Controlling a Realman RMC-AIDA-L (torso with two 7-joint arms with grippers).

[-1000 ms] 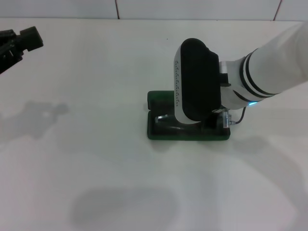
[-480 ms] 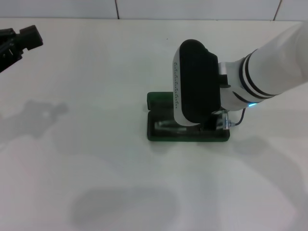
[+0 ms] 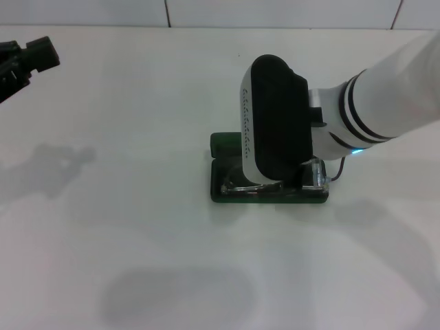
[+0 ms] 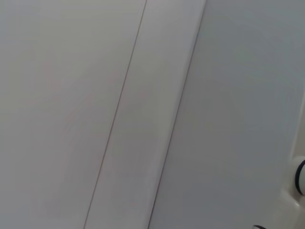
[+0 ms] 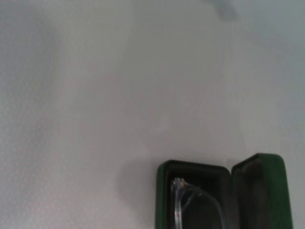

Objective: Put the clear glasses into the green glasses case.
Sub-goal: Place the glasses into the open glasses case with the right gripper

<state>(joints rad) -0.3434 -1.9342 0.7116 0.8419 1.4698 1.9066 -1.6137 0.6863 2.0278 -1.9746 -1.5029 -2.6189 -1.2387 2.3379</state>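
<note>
The green glasses case [image 3: 221,194] lies open at the table's middle, its lid [image 3: 223,143] on the far side. The clear glasses [image 3: 237,184] lie in its dark tray, and one end [image 3: 317,173] shows at the right. My right arm's black-and-white wrist [image 3: 275,120] hangs directly over the case and hides its gripper. In the right wrist view the open case [image 5: 164,174] shows the clear glasses [image 5: 183,195] inside, beside the raised lid [image 5: 264,191]. My left gripper [image 3: 24,60] stays parked at the far left.
The white table [image 3: 124,227] spreads around the case on all sides. A tiled wall edge [image 3: 206,14] runs along the back. The left wrist view shows only pale surfaces.
My right wrist has drifted slightly left over the case. The visible parts of the clear glasses now sit lower in the tray. The left arm has not moved.
</note>
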